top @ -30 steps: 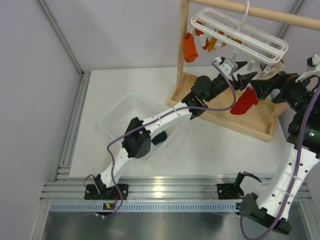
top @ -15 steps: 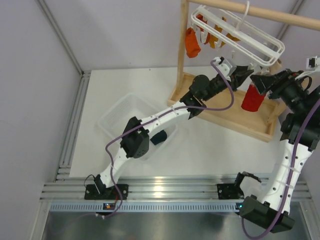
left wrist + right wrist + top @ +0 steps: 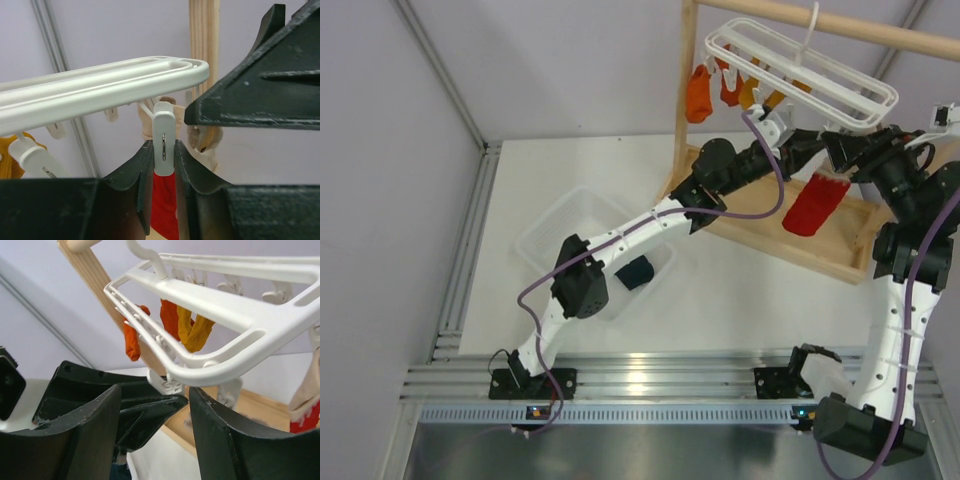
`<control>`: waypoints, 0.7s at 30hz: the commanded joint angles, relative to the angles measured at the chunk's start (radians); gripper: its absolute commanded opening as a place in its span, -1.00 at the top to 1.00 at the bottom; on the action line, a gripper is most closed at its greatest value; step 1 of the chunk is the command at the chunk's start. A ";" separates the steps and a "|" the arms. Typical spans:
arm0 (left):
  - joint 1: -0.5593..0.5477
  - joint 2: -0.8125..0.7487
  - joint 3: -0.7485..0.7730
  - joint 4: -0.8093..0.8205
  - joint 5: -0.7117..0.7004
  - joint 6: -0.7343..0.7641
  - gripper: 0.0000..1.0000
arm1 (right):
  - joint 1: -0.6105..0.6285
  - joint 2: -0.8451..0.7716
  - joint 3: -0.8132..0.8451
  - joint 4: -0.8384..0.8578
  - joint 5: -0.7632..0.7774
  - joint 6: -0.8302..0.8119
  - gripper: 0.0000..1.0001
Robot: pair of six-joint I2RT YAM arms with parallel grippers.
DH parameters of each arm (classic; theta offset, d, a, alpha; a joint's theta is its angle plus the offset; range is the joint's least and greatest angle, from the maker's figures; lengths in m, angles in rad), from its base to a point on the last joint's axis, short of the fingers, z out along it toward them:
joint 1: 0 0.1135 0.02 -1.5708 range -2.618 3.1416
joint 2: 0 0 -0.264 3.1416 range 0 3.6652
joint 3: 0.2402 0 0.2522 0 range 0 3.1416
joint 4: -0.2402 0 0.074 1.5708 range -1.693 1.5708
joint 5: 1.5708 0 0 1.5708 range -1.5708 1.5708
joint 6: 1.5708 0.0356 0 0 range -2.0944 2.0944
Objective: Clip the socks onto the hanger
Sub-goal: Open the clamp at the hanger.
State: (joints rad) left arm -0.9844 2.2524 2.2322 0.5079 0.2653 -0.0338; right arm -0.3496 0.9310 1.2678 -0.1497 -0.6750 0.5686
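Both arms are up at the hanger (image 3: 800,70), which has swung. On the desk (image 3: 740,290), the clear bin (image 3: 545,235) holds the navy sock (image 3: 638,272), untouched. The red sock (image 3: 813,205) dangles behind the clip (image 3: 164,137) that my left fingers (image 3: 812,143) pinch; the right fingers (image 3: 835,150) gape empty. Half done at best, I judge.

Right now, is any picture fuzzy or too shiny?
Top external view: a bright glare stripe on the metal rail, the rest evenly lit. Left wrist view: the white clip is sharp, the yellow sock at the left edge looks softer. Right wrist view: the dark fingers crowd the bottom, the hanger looks very bright.
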 commanded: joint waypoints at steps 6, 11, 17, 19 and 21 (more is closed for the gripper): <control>-0.002 -0.099 -0.005 -0.086 0.080 0.021 0.84 | 0.014 0.032 0.019 0.118 0.065 0.036 -0.01; -0.002 -0.099 0.018 -0.127 0.103 0.021 0.83 | 0.026 0.040 0.016 0.137 0.043 0.060 0.00; -0.003 -0.102 0.020 -0.157 0.115 0.025 0.84 | 0.070 0.048 0.018 0.131 0.032 0.054 -0.07; -0.003 -0.105 0.020 -0.163 0.117 0.025 0.84 | 0.095 0.052 0.025 0.110 0.063 0.019 -0.08; -0.003 -0.103 0.020 -0.167 0.121 0.025 0.83 | 0.116 0.055 0.027 0.089 0.092 -0.013 -0.08</control>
State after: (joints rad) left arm -0.9676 2.2036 2.2307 0.3908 0.3000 -0.0044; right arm -0.2764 0.9775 1.2678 -0.1020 -0.6163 0.6064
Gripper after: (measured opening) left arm 0.252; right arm 0.538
